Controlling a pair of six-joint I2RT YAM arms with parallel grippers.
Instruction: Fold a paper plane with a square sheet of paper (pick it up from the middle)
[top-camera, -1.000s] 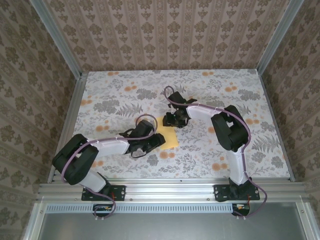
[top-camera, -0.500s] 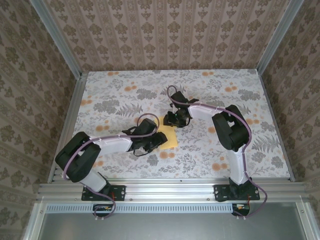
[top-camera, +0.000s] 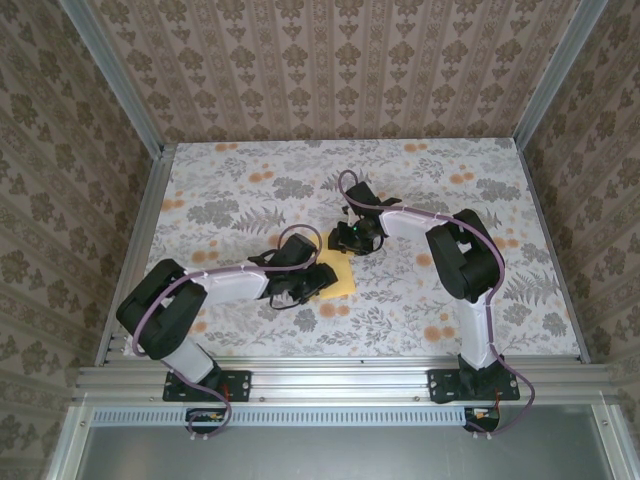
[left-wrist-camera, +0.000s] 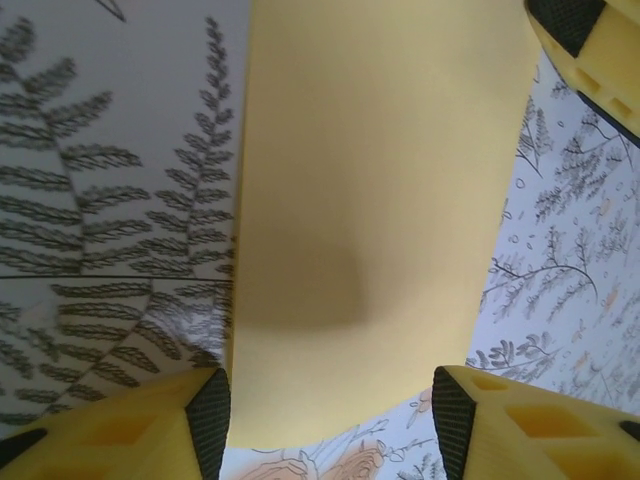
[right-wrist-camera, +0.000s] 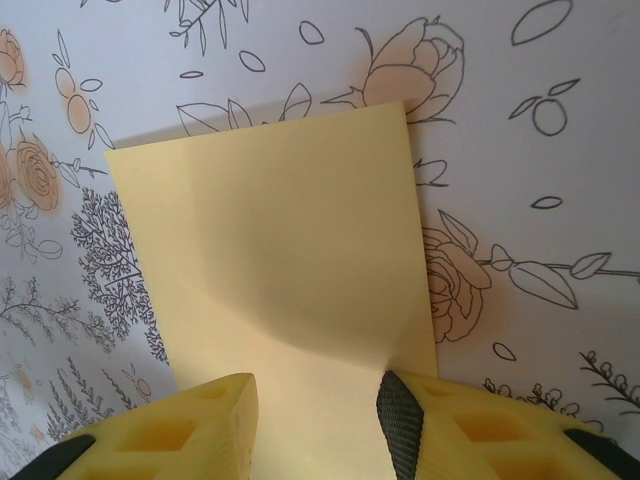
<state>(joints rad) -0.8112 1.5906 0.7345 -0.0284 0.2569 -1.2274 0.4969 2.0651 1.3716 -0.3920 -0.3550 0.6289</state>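
Right now the L gripper (left-wrist-camera: 330, 425) has its jaws part open, one tip at each side of the square sheet of paper (left-wrist-camera: 360, 200) at its near edge. Nothing is pinched btw them that I can see. The R gripper (right-wrist-camera: 315, 425) is much the same: jaws apart, tips on or just above the opposite edge, the sheet wider than the gap, no fold caught.

The sheet lies on the floral table (top-camera: 220, 200), about mid-table, btw the two grippers, both crowding it. A soft shadow crosses its middle in both wrist views. That could be a slight bulge or just shade, can't tell. No sharp crease shows.

Risks, as I judge them:
- Paper is thin and lies flat, so closing tips may skate over it w/o catching, or scrunch it and leave stray wrinkles that spoil the folds.
- If one arm pushes alone, the sheet prob slides or turns on the smooth top, so edges misalign and the fold goes crooked.
- One of the R gripper's fingers (left-wrist-camera: 600, 60) is already in the corner of the left wrist view. The tips are v. near each other, so a clash is possible.
- If both grip and pull apart, it could tear.
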